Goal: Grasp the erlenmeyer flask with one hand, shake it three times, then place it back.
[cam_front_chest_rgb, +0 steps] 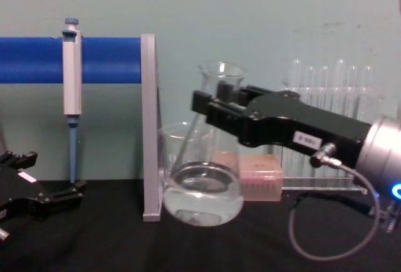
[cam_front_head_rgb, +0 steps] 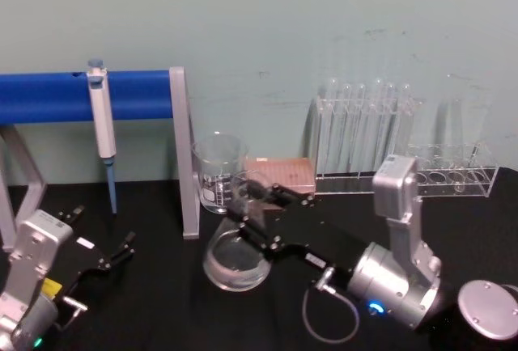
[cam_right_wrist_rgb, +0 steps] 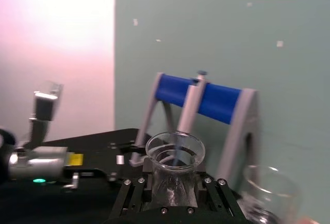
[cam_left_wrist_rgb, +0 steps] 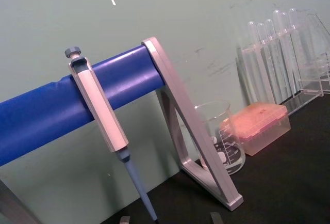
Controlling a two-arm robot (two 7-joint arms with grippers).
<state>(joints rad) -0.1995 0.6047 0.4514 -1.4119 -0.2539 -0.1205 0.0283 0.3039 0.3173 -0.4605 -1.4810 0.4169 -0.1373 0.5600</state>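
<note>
R pincer (cam_front_head_rgb: 263, 213) is clamped on the neck of the erlenmeyer flask (cam_front_head_rgb: 235, 264), which I see tilted mid-way across the surface (cam_front_head_rgb: 154, 310) w/ a little liquid in its base. Grey stand post (cam_front_head_rgb: 184, 157) sits just left of it, beaker (cam_front_head_rgb: 217, 171) close behind, pink tip box (cam_front_head_rgb: 282, 173) farther right. L pincer (cam_front_head_rgb: 120, 255) parked near-left.

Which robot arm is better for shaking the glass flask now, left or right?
Right. The right black tool is shut around the neck of the clear glass conical flask, holding it tilted. The left black tool sits open, far to the left, holding nothing.
</note>
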